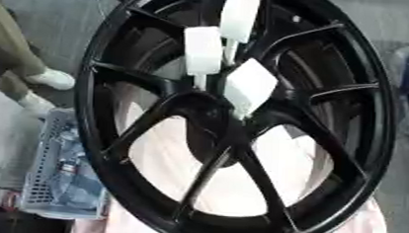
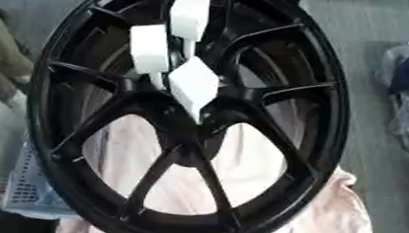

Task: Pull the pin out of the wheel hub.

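pale pink cloth (image 2: 341,223) near, under wheel | glossy black spoked alloy wheel hub (image 1: 234,124) lying flat, fills view | three white block-headed pins (image 1: 249,86) stuck at centre | grey mesh basket (image 1: 54,181) left | no hands visible, fingers can't tell

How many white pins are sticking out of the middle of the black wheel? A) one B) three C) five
B, three white pins stand out from the middle of the black wheel, each with a blocky white head.

Flat-lying black wheel hub (image 1: 234,120), white pins (image 1: 248,86) inserted
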